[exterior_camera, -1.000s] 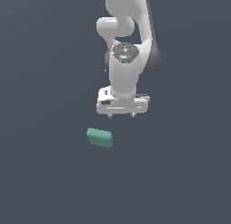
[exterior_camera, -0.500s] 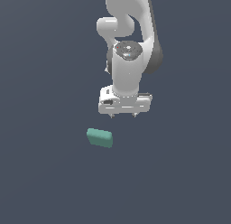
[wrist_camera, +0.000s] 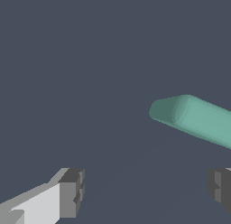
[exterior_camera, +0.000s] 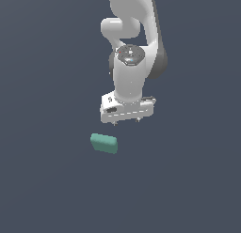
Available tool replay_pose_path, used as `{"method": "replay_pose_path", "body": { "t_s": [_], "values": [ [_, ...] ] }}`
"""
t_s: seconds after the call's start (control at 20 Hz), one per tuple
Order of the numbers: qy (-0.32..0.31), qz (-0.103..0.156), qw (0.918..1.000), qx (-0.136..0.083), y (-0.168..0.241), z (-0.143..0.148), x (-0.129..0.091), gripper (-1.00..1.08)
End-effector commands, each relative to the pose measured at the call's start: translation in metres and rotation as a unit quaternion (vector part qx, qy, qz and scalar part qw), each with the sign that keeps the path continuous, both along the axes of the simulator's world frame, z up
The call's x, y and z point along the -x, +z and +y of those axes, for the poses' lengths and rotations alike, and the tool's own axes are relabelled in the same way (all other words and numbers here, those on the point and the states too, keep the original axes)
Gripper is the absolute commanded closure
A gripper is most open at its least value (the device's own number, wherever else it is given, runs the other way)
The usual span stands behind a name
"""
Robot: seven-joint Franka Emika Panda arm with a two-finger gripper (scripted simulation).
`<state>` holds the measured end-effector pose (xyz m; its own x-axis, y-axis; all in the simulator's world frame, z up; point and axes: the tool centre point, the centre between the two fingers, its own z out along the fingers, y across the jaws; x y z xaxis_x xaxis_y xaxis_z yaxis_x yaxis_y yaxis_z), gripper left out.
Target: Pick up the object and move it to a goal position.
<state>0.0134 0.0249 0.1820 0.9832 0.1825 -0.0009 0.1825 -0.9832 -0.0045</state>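
Block position: the block is standing on its narrow edge on the floor, below the gripper and offset toward the exterior view's left of it; nothing is touching the block.

Gap to gripper: the gripper is being held above the floor and apart from the block, so the block is not sitting between the fingers.

Long axis: the block's length is running from the exterior view's upper left to lower right, at a slight slant; judged from this, the jaws are needing to close across its short width.

Wrist view: the block is being shown off to one side of the gap between the two fingertips, not centred in it.

Gripper state: the two fingers are being held wide apart with nothing between them, so the gripper is released and empty.

Coming move: judged from this layout, a sideways shift toward the block is being called for before any descent.

Block material: a plain, matte, teal-green solid with rounded corners and edges, and no markings.

Gripper material: a smooth white body with short, dark grey, squared finger pads.

Arm: the arm is being rendered as smooth white shells with dark grey joints.

Floor: a flat, uniform, dark slate-blue surface without texture.
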Motion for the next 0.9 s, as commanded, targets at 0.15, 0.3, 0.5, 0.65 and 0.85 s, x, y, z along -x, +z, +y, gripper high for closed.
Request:
{"method": "replay_pose_path", "body": {
  "t_s": [0.15,0.3,0.5,0.65,0.85],
  "values": [
    [0.060,0.000,0.9982,0.001,-0.004,-0.009,-0.005,-0.92],
    [0.096,0.000,0.9954,0.002,-0.006,-0.015,-0.009,-0.92],
    [0.144,0.000,0.9896,0.002,-0.009,-0.022,-0.013,-0.92],
    [0.180,0.000,0.9837,0.002,-0.011,-0.028,-0.016,-0.92],
    [0.227,0.001,0.9739,0.003,-0.014,-0.036,-0.020,-0.92]
  ]
}}
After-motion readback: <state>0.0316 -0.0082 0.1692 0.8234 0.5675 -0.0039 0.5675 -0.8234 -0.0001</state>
